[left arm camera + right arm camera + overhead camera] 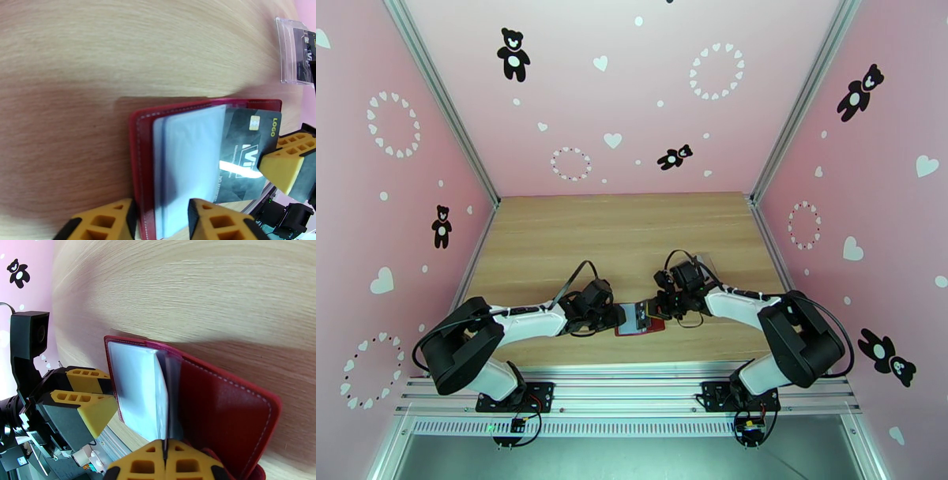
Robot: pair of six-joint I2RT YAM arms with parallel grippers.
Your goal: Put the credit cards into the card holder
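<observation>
Where the two arms meet near the front edge of the desk [632, 229], we see the card holder [638, 320] lying open, its dark-red stitched cover spread and its greyish clear pockets [189, 158] facing up. The right claw [164, 455] is clamped tight on a dark credit card [245, 146], holding it over the holder's right half with one edge at the pockets; whether that edge sits inside a pocket we cannot tell. On the card we read "LOGO" in yellow-green letters beside a gold chip [254, 123], and large pale letters beginning "VI", the rest lost behind the finger and glare. The left claw [160, 209] straddles the holder's left edge, one finger by the red cover and the other on the pockets; its fingers stand apart, and we cannot tell whether they pinch anything. Apart from the holder lies a clear plastic case [294, 51] with dark contents, its print too small to read.
</observation>
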